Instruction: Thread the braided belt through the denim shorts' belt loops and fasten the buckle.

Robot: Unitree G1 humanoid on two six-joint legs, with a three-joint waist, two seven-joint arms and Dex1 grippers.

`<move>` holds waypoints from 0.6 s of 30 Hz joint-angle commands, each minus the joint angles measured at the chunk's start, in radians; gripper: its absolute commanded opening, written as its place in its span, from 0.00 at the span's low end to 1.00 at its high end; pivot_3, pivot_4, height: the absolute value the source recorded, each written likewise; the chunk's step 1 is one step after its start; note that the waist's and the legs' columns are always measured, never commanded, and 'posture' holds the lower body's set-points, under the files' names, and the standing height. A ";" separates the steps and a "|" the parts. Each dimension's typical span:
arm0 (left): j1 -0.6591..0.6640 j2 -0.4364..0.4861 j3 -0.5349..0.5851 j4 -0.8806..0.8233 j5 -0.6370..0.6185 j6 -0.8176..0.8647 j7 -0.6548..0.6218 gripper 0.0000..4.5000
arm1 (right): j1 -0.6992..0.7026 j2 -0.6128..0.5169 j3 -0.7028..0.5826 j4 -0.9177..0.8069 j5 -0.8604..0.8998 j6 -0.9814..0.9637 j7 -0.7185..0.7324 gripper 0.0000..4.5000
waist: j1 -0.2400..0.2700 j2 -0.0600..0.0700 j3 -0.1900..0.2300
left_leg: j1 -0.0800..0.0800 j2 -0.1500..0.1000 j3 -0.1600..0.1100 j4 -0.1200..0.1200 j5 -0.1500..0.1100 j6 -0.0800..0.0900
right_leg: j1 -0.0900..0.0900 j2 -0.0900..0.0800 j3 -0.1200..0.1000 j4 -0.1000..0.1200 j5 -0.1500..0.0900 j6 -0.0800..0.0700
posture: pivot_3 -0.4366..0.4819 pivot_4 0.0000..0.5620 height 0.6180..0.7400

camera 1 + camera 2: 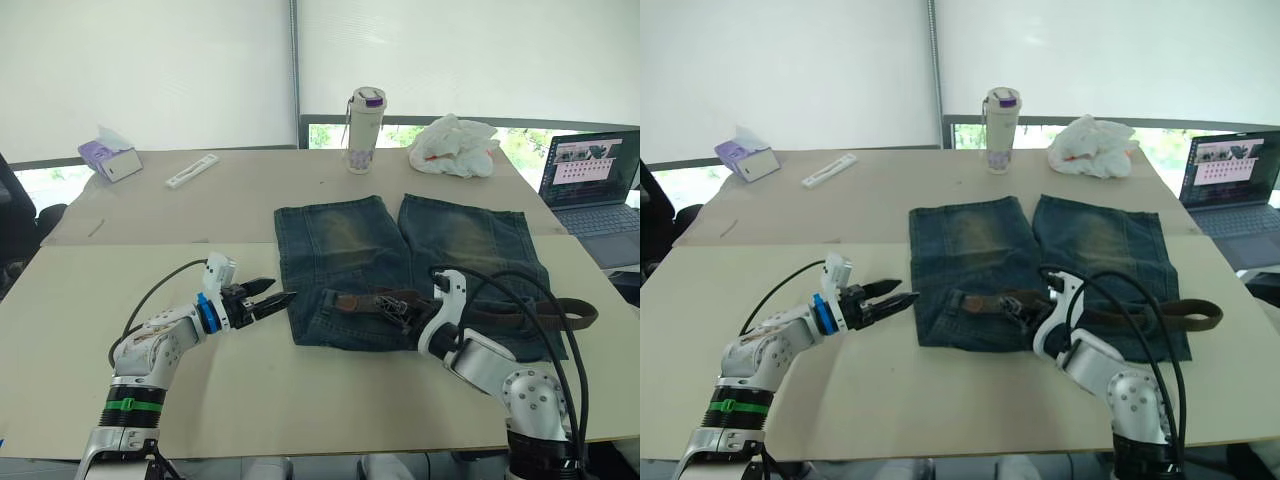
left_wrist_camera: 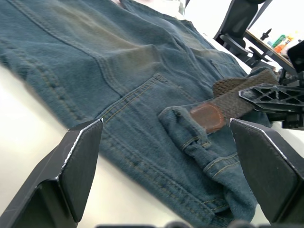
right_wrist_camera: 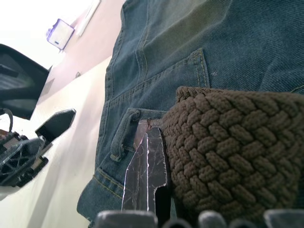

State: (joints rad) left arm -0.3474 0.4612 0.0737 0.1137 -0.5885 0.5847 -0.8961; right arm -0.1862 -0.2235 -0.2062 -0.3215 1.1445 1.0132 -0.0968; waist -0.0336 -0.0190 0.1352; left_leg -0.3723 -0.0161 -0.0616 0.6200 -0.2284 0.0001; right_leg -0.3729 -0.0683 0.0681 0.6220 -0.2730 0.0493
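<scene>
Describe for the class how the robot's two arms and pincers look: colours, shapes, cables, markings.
Both arms are silver-grey with rounded joints, white wrist modules and looping black cables. The left pincer has two pointed black fingers behind a blue wrist ring; a green band circles that forearm. The right pincer is black too.

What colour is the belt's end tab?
Reddish-brown leather on the braided belt, clearest in the left wrist view.

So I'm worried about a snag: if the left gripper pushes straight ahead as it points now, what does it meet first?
Likely the denim shorts: the left gripper, open, points at their waistband edge, with the braided belt tip beyond.
</scene>
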 commanded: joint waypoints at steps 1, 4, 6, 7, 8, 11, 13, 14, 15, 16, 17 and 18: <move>-0.013 0.002 0.012 -0.015 -0.003 -0.006 -0.011 0.99 | -0.020 0.033 0.020 0.051 0.024 0.024 0.004 0.00 | -0.008 0.000 0.000 | 0.000 0.000 0.000 -0.001 0.000 0.000 | 0.000 0.000 0.000 0.000 0.000 0.000 | 0.48 0.27 1.00; -0.007 0.000 0.012 -0.021 -0.004 -0.004 -0.009 0.99 | -0.036 0.038 0.050 0.063 0.018 0.046 0.023 0.00 | -0.015 -0.001 0.000 | 0.003 0.000 0.000 -0.004 0.000 0.000 | 0.000 0.002 0.002 0.000 0.000 -0.001 | 0.48 0.27 1.00; -0.003 -0.001 0.011 -0.024 -0.002 -0.004 -0.008 0.99 | -0.045 0.035 0.069 0.065 0.002 0.058 0.032 0.00 | -0.016 -0.001 0.000 | 0.003 0.002 0.000 -0.005 0.000 0.000 | 0.000 0.004 0.002 0.000 0.000 -0.001 | 0.48 0.27 1.00; -0.001 -0.001 0.011 -0.026 -0.003 -0.002 -0.007 0.99 | -0.053 0.018 0.089 0.061 -0.025 0.062 0.048 0.00 | -0.016 -0.001 0.000 | 0.003 0.004 0.000 -0.005 0.000 0.000 | 0.000 0.006 0.003 0.000 0.000 -0.001 | 0.48 0.27 1.00; 0.000 -0.001 0.011 -0.029 -0.003 -0.001 -0.006 0.99 | -0.059 -0.002 0.107 0.056 -0.052 0.064 0.061 0.00 | -0.016 -0.001 0.000 | 0.003 0.006 0.000 -0.005 0.000 0.000 | 0.000 0.008 0.003 -0.001 0.001 -0.001 | 0.48 0.27 1.00; 0.002 -0.002 0.015 -0.034 -0.007 0.003 -0.003 0.99 | -0.070 -0.038 0.107 0.047 -0.075 0.072 0.083 0.00 | -0.016 -0.001 0.000 | 0.003 0.012 0.003 -0.006 0.000 0.000 | -0.002 0.012 0.003 -0.001 0.001 -0.001 | 0.48 0.27 1.00; 0.006 -0.001 0.017 -0.037 -0.008 0.002 -0.002 0.99 | -0.075 -0.061 0.088 0.041 -0.077 0.079 0.096 0.00 | -0.014 -0.001 0.000 | 0.003 0.014 0.003 -0.006 0.000 0.000 | -0.003 0.015 0.003 -0.001 0.001 -0.001 | 0.48 0.27 1.00; 0.008 -0.001 0.017 -0.037 -0.008 0.002 -0.002 0.99 | -0.078 -0.070 0.083 0.037 -0.079 0.080 0.101 0.00 | -0.012 -0.001 0.000 | 0.002 0.014 0.003 -0.007 0.000 0.000 | -0.004 0.015 0.003 -0.001 0.001 -0.002 | 0.48 0.27 1.00; 0.011 0.000 0.015 -0.037 -0.005 0.000 -0.004 0.99 | -0.080 -0.079 0.082 0.032 -0.085 0.078 0.110 0.00 | -0.011 -0.001 0.000 | 0.001 0.014 0.003 -0.007 0.000 0.000 | -0.005 0.015 0.003 -0.001 0.001 -0.002 | 0.48 0.27 1.00; 0.014 0.001 0.013 -0.038 -0.003 -0.002 -0.005 0.99 | -0.082 -0.088 0.083 0.024 -0.090 0.074 0.122 0.00 | -0.010 -0.001 0.000 | 0.001 0.014 0.004 -0.007 0.000 0.000 | -0.006 0.015 0.003 -0.001 0.002 -0.003 | 0.48 0.27 1.00; 0.015 0.000 0.013 -0.039 -0.004 0.000 -0.005 0.99 | -0.087 -0.091 0.078 0.014 -0.082 0.076 0.124 0.00 | -0.009 -0.001 0.000 | -0.001 0.014 0.004 -0.006 0.000 0.000 | -0.007 0.014 0.003 0.000 0.002 -0.005 | 0.48 0.27 1.00; 0.017 0.000 0.014 -0.041 -0.006 0.001 -0.004 0.99 | -0.090 -0.090 0.074 0.006 -0.077 0.077 0.122 0.00 | -0.008 -0.001 0.000 | -0.001 0.014 0.005 -0.006 0.000 0.000 | -0.008 0.014 0.004 0.000 0.003 -0.006 | 0.48 0.27 1.00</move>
State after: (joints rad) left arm -0.3318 0.4579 0.0741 0.1122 -0.5877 0.5895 -0.8952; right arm -0.2630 -0.3084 -0.1198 -0.2890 1.0654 1.0791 0.0201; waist -0.0420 -0.0199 0.1351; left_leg -0.3751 -0.0027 -0.0561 0.6142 -0.2282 0.0002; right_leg -0.3825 -0.0549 0.0717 0.6221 -0.2685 0.0412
